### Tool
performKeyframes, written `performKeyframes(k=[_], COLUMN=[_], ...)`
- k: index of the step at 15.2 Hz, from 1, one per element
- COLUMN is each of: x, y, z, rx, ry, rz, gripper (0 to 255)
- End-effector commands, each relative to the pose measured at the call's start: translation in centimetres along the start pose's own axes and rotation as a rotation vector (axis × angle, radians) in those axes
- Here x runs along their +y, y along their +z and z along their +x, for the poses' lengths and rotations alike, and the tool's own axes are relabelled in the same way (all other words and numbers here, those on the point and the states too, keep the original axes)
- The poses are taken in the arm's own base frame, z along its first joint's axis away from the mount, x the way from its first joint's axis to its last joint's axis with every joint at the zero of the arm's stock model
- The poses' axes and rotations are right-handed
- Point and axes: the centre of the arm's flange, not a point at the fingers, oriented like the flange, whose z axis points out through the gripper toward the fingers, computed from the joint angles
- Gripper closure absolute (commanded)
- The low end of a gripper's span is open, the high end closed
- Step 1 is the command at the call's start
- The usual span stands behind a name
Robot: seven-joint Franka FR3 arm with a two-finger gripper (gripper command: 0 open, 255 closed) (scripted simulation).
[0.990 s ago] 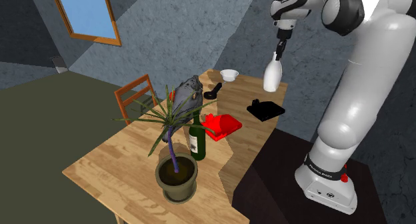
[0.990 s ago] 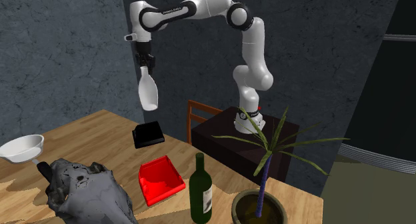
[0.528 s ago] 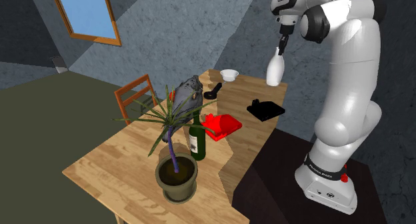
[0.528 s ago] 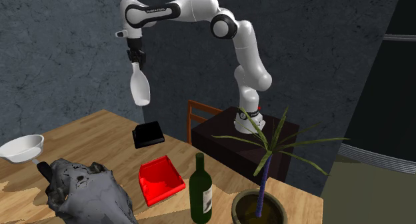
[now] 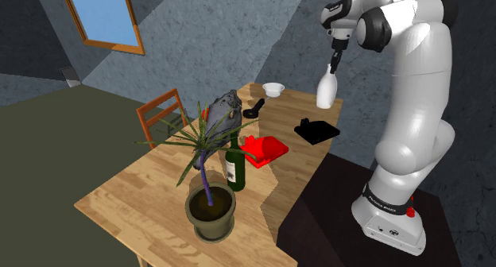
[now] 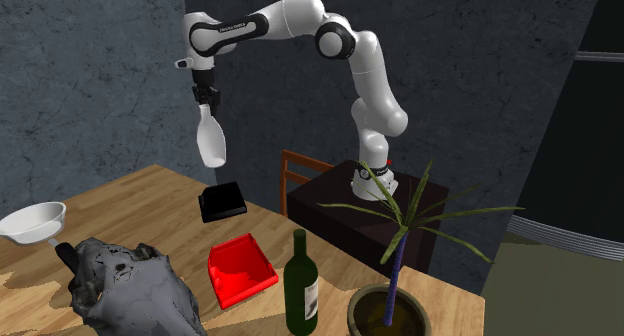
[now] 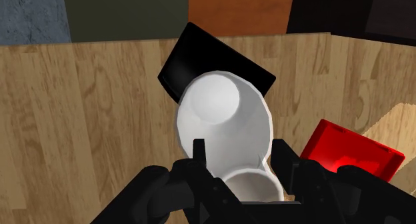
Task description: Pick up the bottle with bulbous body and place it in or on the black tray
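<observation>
Aloft, hand (image 6: 207, 102) clasps white bulbous bottle (image 6: 211, 142) by its neck, at 12 o'clock above black tray (image 6: 223, 201) on wooden counter (image 6: 150, 199); grey walls (image 6: 90, 84) behind.

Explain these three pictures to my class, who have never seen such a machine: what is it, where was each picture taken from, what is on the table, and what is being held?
This is a white robot arm standing on a box beside a wooden table. At its end is a black gripper, a hand with two fingers. It is clamped on the neck of a white bottle, which hangs in the air roughly above a black tray.

One picture is taken from beside the arm's stand. Another is taken from across the table. The third comes from a camera on the hand itself, looking down past the bottle.

Also on the table are a red tray, a white bowl, a dark green bottle, a potted plant and a grey rock-like lump.
</observation>
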Motion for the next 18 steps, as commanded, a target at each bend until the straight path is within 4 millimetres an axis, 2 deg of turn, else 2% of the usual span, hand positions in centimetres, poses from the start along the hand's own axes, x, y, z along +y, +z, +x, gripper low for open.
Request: performKeyframes(k=[1, 18], x=[0.0, -0.2], y=[0.9, 9.9], z=[0.0, -0.1], rx=[0.001, 0.001], ry=[0.000, 0.000], rz=[-0.001, -0.001], gripper=[255, 255])
